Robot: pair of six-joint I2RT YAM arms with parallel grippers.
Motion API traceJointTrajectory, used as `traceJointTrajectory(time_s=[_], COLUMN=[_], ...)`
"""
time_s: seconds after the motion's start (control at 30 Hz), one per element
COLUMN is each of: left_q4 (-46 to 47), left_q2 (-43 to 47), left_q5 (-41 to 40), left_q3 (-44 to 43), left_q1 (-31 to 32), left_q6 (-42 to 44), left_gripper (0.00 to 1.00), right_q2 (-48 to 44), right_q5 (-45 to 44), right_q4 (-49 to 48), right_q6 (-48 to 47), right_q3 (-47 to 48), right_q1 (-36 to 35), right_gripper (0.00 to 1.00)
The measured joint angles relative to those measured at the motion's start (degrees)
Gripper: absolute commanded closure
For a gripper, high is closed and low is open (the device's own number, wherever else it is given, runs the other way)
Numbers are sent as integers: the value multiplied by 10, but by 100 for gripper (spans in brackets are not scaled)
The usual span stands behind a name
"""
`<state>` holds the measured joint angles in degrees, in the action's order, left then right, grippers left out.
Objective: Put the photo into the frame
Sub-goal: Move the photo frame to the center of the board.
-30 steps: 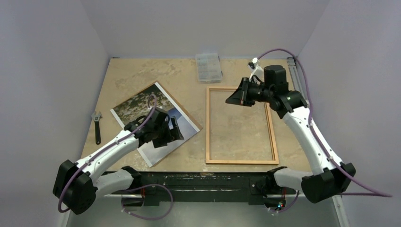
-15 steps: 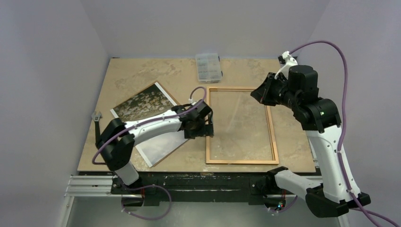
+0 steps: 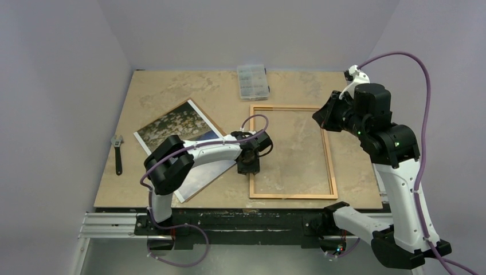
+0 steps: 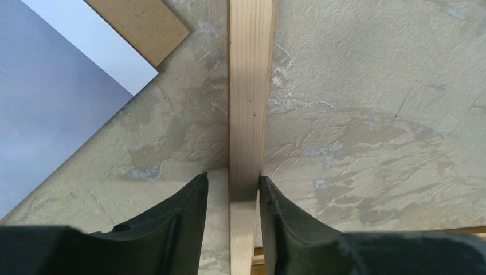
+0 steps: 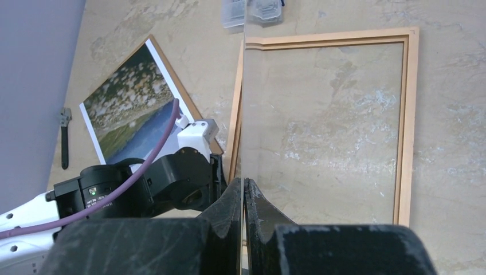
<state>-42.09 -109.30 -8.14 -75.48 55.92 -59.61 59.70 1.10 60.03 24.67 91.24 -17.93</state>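
Left gripper [image 4: 232, 182]: we see it low over the near part of the table, its fingers astride the left rail of the frame. They are about a quarter open. The right finger touches the rail, and a sliver of table shows between the left finger and the wood, so nothing is pinched.
Frame [image 3: 292, 196]: we find it flat on the table, right of centre, with its long sides running away from us.
Photo [image 3: 172, 123]: it lies face up, left of the frame and apart from it, turned at an angle. Our left arm crosses over its near half.
Backing board [image 4: 137, 23]: it is brown, lies under the photo, and pokes out along the photo's far right edge.
Wrench [image 3: 117, 153]: it sits by the table's left edge, well apart from the photo.
Right gripper [image 5: 245, 182]: it is raised over the frame's far right corner. We see its fingers pressed together on a clear sheet [image 5: 245, 86], which stands edge-on.
Clear box [image 3: 253, 81]: it is at the far edge, just beyond the frame.
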Motion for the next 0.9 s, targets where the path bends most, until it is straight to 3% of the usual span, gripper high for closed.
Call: traceJointTrajectory(time_s=[0.17,0.9], left_q4=[1,5], left_q2=[1,113], left_q5=[-4,-13], left_q3=[2,144], left_q1=[0,1], left_q6=[-20,-88], left_gripper=[100,100], right_q2=[-1,-4], right_q5=[-1,38], right_q4=[-1,-50], right_q6=[-1,-1], right_q3=[-9,-103], right_q1=[0,0], right_gripper=[100,100])
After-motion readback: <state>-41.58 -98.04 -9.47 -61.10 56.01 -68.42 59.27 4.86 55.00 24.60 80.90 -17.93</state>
